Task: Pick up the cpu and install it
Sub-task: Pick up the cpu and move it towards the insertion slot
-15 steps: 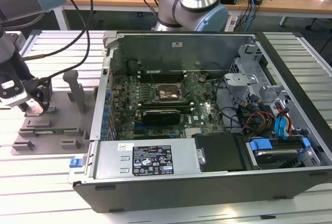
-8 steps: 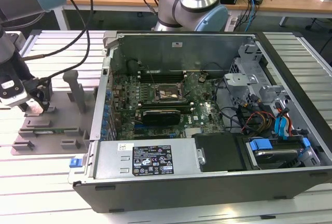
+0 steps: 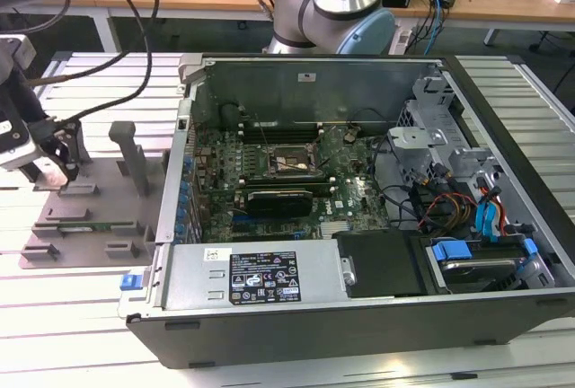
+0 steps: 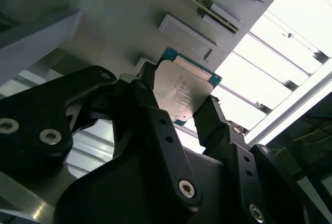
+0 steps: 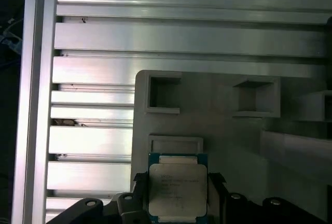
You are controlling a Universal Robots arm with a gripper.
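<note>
The cpu [image 4: 182, 90], a small square chip with a silvery-grey top and a green rim, sits between my two black fingers [image 4: 147, 97] in both wrist views. Each finger presses against an opposite edge of the cpu [image 5: 176, 185], so my gripper [image 4: 179, 105] is shut on it. It is just over the grey fixture plate [image 5: 223, 141], close to a small raised rectangular holder [image 5: 175, 144]. In the exterior view my gripper [image 3: 61, 159] hangs over that plate [image 3: 90, 217], on the exterior view's left, outside the open computer case [image 3: 359, 226]. The dark socket frame [image 3: 286, 162] lies on the motherboard inside the case.
Grey upright posts [image 3: 133, 154] rise from the fixture plate beside my gripper. A long black card [image 3: 280, 201] sits below the socket. Cables, a drive cage [image 3: 490, 226] and a power supply [image 3: 260, 273] fill the case. The arm's base [image 3: 332, 6] stands behind it on the slatted aluminium table [image 3: 72, 307].
</note>
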